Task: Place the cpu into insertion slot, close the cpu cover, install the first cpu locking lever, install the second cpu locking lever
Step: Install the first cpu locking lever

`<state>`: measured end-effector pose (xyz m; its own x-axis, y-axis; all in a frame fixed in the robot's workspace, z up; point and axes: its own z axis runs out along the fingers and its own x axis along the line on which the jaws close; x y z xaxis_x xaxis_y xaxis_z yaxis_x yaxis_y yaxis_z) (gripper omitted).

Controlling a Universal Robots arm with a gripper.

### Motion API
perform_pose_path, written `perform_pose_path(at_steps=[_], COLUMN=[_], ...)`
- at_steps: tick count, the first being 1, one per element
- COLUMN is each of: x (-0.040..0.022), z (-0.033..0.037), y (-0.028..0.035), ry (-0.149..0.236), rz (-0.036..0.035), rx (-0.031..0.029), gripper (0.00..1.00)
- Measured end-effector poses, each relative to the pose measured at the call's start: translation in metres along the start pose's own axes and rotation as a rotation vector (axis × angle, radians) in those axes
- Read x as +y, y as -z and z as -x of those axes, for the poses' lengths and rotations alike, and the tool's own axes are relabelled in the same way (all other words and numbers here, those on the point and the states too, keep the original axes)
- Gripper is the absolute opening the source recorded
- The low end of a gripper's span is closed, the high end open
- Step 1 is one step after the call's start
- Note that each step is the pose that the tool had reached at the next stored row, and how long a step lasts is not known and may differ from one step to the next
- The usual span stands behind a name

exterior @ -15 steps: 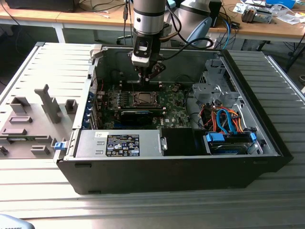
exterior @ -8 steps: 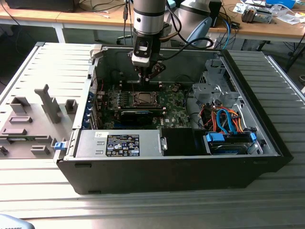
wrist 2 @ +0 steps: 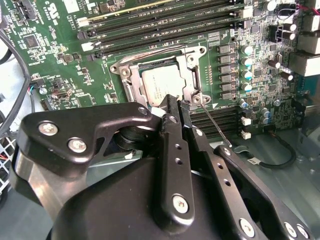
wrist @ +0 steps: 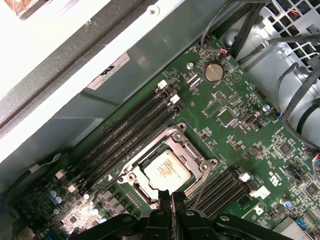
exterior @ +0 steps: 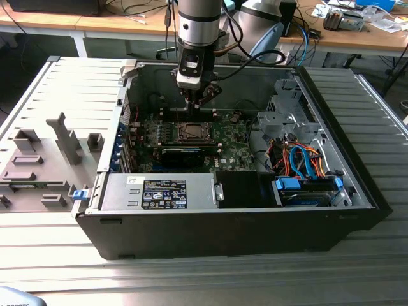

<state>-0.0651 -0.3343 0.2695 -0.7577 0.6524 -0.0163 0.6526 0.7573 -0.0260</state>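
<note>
The cpu (wrist 2: 161,86) lies flat in the insertion slot (wrist 2: 131,91) on the green motherboard, its silvery top showing through the window of the cpu cover (wrist 2: 194,75), which lies down over it. The same cpu (wrist: 167,171) and cover (wrist: 176,141) appear in the first wrist view. A thin wire locking lever (wrist 2: 216,126) sticks out slanting from the socket's corner. Another wire lever (wrist 2: 150,52) lies along the socket's far edge. My gripper (wrist 2: 178,103) is nearly shut, its tips just over the socket's edge beside the slanting lever. In the exterior view the gripper (exterior: 193,105) hangs above the socket (exterior: 191,132).
Long black memory slots (wrist: 132,127) run on both sides of the socket. The open case wall (exterior: 210,80) stands behind the gripper. A drive cage with orange and blue cables (exterior: 299,159) fills the exterior view's right, and a power supply (exterior: 159,191) sits in front.
</note>
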Motion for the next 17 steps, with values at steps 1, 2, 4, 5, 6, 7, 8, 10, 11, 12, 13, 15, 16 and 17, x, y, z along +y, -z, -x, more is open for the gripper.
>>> perform_pose_path(at_steps=[1, 2, 4, 5, 6, 7, 8, 10, 11, 12, 13, 15, 16, 17], x=[0.0000, 0.0000, 0.0000, 0.0000, 0.0000, 0.0000, 0.0000, 0.0000, 0.0000, 0.0000, 0.0000, 0.0000, 0.0000, 0.0000], z=[0.0000, 0.0000, 0.0000, 0.0000, 0.0000, 0.0000, 0.0000, 0.0000, 0.0000, 0.0000, 0.0000, 0.0000, 0.0000, 0.0000], y=[0.0000, 0.0000, 0.0000, 0.0000, 0.0000, 0.0000, 0.0000, 0.0000, 0.0000, 0.0000, 0.0000, 0.0000, 0.0000, 0.0000], ry=[0.001, 0.002, 0.004, 0.005, 0.005, 0.006, 0.007, 0.008, 0.009, 0.010, 0.010, 0.012, 0.012, 0.013], rz=[0.0000, 0.0000, 0.0001, 0.0000, 0.0000, 0.0001, 0.0001, 0.0001, 0.0001, 0.0002, 0.0001, 0.0002, 0.0001, 0.0002], rx=[-0.0001, -0.0001, -0.0001, -0.0002, -0.0002, -0.0002, -0.0002, -0.0003, -0.0003, -0.0003, -0.0003, -0.0003, -0.0004, -0.0004], gripper=[0.16, 0.16, 0.16, 0.16, 0.16, 0.16, 0.16, 0.16, 0.16, 0.16, 0.16, 0.16, 0.16, 0.16])
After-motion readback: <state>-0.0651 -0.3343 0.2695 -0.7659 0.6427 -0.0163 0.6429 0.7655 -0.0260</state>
